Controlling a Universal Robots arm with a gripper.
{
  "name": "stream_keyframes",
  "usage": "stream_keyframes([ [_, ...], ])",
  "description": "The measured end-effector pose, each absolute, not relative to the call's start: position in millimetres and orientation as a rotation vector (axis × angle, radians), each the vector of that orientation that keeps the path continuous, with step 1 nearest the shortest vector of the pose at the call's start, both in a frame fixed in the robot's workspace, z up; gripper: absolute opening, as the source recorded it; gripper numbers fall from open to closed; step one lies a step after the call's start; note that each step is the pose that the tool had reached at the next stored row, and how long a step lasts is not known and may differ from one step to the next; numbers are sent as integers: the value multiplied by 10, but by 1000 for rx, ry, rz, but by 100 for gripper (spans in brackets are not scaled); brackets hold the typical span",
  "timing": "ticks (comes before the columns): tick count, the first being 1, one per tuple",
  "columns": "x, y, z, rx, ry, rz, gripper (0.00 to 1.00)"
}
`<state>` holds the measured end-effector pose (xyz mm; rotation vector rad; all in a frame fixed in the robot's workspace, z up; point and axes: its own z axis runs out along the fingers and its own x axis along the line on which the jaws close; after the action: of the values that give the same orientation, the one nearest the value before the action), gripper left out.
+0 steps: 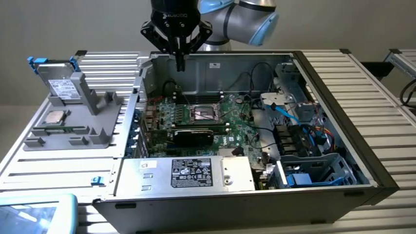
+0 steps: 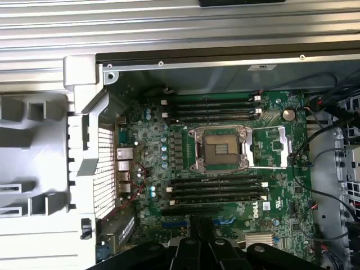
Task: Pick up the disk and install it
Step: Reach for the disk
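The disk (image 1: 63,87), a silver-grey drive with a white label in a blue carrier, stands tilted at the back of the grey fixture (image 1: 97,109), on the exterior view's left. My gripper (image 1: 180,62) hangs well to its right, above the rear of the open computer case (image 1: 338,97), fingers pointing down. It is shut and holds nothing. In the wrist view the gripper (image 2: 198,233) shows as dark, closed fingers over the motherboard (image 2: 185,169), near the open CPU socket (image 2: 220,149).
A small square CPU chip (image 1: 54,117) lies on the fixture in front of the disk. Inside the case are the motherboard (image 1: 215,122), a silver box with a black label (image 1: 195,173), cables and a grey drive cage (image 1: 312,170). A slatted metal table (image 1: 370,83) surrounds the case.
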<state>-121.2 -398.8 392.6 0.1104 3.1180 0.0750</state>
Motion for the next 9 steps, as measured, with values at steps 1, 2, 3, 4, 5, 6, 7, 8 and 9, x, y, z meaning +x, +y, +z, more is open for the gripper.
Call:
stream_keyframes([
  [1, -1213, -3988, 3926, 110, 3118, 75, 11],
  [2, -1219, -3987, 3926, 111, 3118, 75, 11],
  [3, -1230, -3988, 3927, 111, 3118, 75, 11],
  [4, -1244, -3988, 3927, 111, 3118, 75, 11],
  [5, -1268, -3987, 3927, 110, 3118, 75, 11],
  [6, -1299, -3985, 3927, 110, 3118, 75, 11],
  [7, -1334, -3983, 3926, 111, 3118, 75, 11],
  [8, -1377, -3982, 3926, 111, 3118, 75, 11],
  [9, -1416, -3981, 3926, 110, 3118, 75, 11],
])
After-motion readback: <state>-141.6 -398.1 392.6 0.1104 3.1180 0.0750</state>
